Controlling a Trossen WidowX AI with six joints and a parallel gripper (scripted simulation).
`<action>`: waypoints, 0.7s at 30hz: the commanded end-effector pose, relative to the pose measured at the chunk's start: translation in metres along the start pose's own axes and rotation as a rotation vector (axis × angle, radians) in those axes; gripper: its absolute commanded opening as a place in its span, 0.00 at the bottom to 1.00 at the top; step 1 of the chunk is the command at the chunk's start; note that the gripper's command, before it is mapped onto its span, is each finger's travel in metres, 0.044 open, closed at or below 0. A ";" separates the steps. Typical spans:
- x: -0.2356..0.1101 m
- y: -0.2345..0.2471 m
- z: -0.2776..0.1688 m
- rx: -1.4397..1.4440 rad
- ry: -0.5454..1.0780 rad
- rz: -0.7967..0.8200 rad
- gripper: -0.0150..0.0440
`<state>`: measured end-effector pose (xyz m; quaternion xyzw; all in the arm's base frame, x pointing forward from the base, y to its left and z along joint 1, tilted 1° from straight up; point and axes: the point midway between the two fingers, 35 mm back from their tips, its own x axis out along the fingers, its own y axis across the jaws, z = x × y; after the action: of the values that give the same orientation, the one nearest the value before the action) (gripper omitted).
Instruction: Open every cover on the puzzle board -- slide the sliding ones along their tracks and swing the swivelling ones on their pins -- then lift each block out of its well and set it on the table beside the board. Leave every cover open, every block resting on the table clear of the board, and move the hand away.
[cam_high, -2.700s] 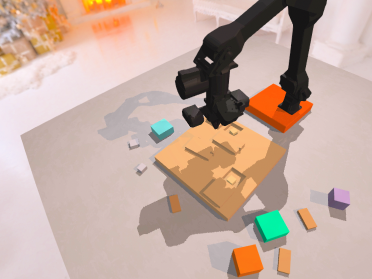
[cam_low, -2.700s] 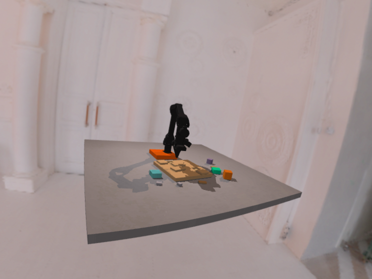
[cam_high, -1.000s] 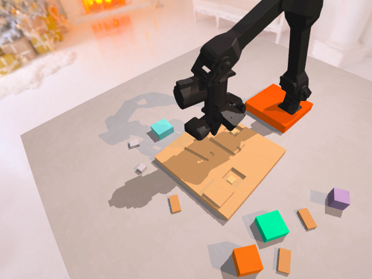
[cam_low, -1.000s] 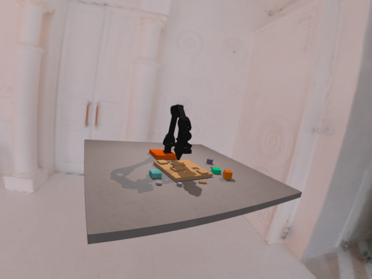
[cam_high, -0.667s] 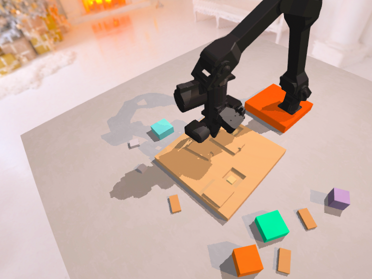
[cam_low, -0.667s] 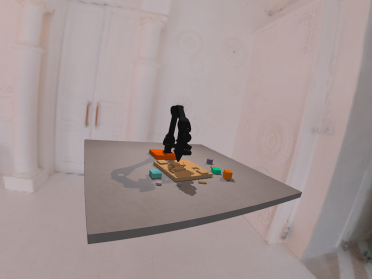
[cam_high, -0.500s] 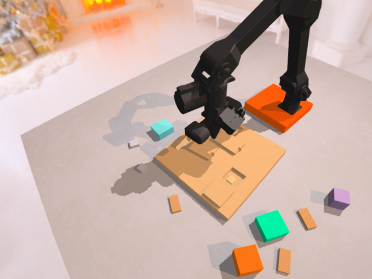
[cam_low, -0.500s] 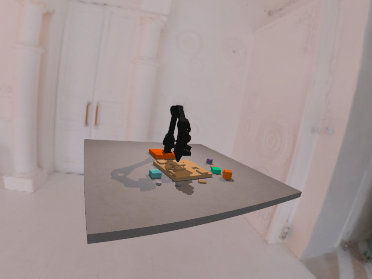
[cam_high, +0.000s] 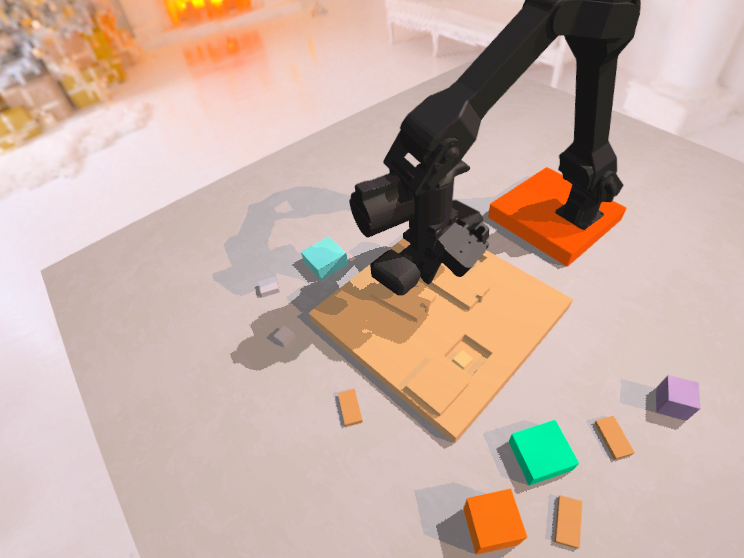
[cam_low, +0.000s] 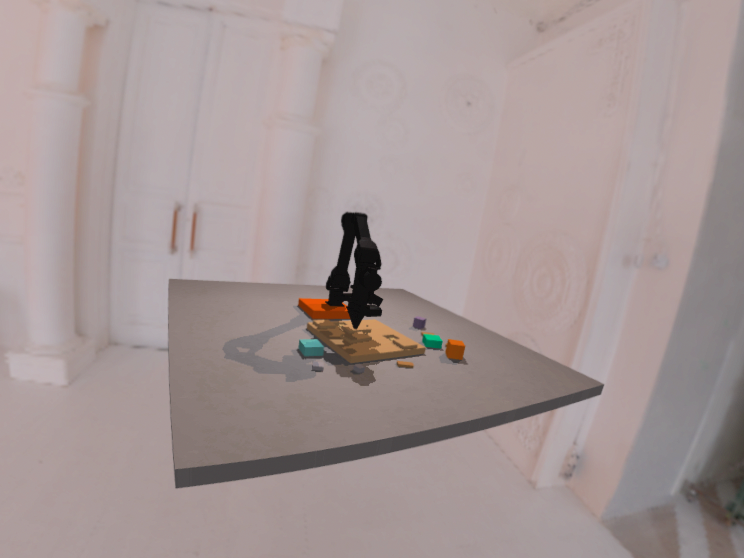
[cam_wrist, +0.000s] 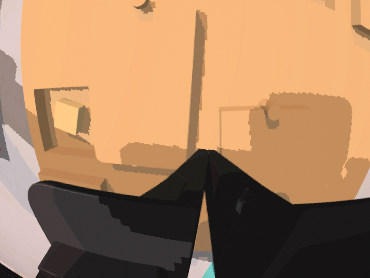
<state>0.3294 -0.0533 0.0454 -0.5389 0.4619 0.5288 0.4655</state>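
The tan puzzle board (cam_high: 528, 306) (cam_low: 395, 345) (cam_wrist: 133, 54) lies in the middle of the table. My gripper (cam_high: 427, 279) (cam_low: 355, 324) (cam_wrist: 205, 158) is shut with nothing between its fingers. Its tips are low over the board's far left part, beside the edge of a flat cover (cam_wrist: 197, 74). An open well near the board's front holds a tan block (cam_high: 463, 359), with its cover (cam_high: 435, 384) slid aside. A flat cover (cam_wrist: 293, 127) lies right of my fingertips.
On the table are a cyan block (cam_high: 324, 256) (cam_low: 310, 347), a green block (cam_high: 543, 450) (cam_low: 432, 341), an orange block (cam_high: 493, 519) (cam_low: 455, 349) and a purple block (cam_high: 677, 396) (cam_low: 419, 323). Two small grey blocks (cam_high: 268, 286) (cam_high: 282, 336) and three flat tan pieces (cam_high: 349, 406) (cam_high: 614, 436) (cam_high: 568, 520) lie around. The arm stands on an orange-red base (cam_high: 540, 216).
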 end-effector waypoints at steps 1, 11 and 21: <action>0.007 0.002 0.001 -0.004 -0.004 0.009 0.25; 0.017 0.003 0.001 -0.004 -0.004 0.009 0.25; 0.018 0.009 -0.001 -0.004 -0.004 0.009 0.25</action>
<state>0.3252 -0.0539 0.0281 -0.5373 0.4627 0.5311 0.4638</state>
